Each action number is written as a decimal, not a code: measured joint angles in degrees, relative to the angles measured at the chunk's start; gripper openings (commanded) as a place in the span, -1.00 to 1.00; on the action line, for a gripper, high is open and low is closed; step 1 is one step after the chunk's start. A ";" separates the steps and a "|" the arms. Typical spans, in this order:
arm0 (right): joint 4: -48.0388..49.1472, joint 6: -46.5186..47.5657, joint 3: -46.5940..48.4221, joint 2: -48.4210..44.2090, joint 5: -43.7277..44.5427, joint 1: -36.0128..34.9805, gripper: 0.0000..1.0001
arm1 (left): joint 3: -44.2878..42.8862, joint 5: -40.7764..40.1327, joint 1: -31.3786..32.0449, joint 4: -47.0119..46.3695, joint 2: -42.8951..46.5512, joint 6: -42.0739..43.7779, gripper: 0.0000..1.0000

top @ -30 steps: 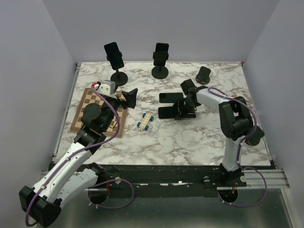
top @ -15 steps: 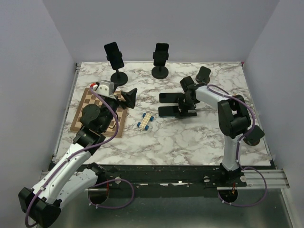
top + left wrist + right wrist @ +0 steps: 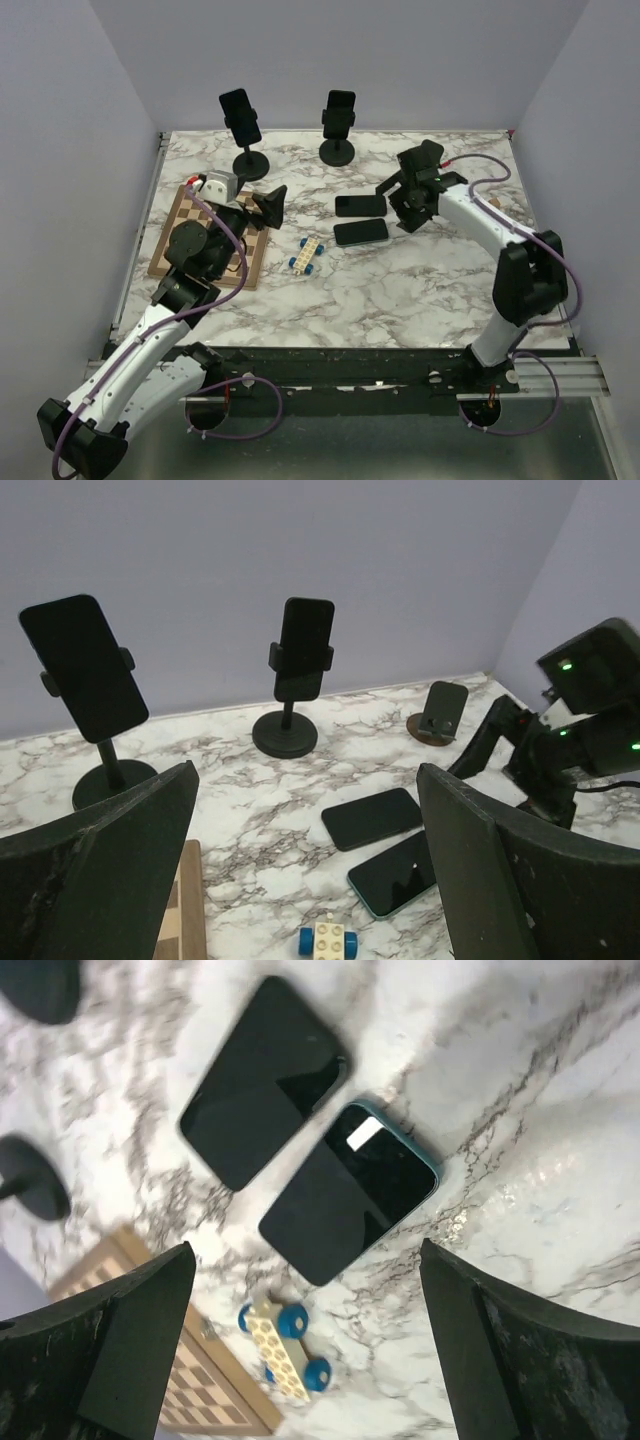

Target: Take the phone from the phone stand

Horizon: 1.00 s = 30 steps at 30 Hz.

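At the back of the desk (image 3: 400, 290), a phone (image 3: 339, 110) sits clamped in its stand (image 3: 337, 152), with a second phone (image 3: 240, 115) clamped further left. The right gripper (image 3: 402, 205) hovers empty, jaws apart, over two flat phones (image 3: 360, 205). The left gripper (image 3: 272, 205) is open too. The move probably calls for gripping the phone's edges and lifting straight up, so the stand doesn't tip.

Far phone (image 3: 360, 205) lies just behind near phone (image 3: 361, 232), right of wheeled block (image 3: 308, 254).

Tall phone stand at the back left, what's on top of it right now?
A dark phone is clamped upright in the stand, slightly tilted. In the left wrist view, side clips grip its edges. The cradle behind it is covered by the phone.
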State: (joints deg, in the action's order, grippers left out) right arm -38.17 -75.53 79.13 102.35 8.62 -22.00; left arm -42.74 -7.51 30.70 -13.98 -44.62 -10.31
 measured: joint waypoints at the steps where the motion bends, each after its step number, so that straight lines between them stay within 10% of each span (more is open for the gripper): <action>1: 1.36 3.74 -1.29 -3.08 0.39 -0.02 1.00 | 0.00 -0.02 0.00 -0.02 0.33 0.07 0.98; 13: 16.94 48.33 -17.18 -19.02 -2.69 -4.44 1.00 | 0.02 -4.11 0.00 -0.17 -1.18 3.89 0.97; 30: 59.10 58.69 0.87 5.86 21.86 -12.79 1.00 | 0.02 -6.36 0.00 -0.07 -2.34 5.79 0.97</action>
State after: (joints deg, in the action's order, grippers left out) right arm 20.93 -16.84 80.01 108.20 30.48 -34.79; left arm -42.72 -13.87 30.70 -14.04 -46.96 -4.51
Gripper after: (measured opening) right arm 0.998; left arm 0.987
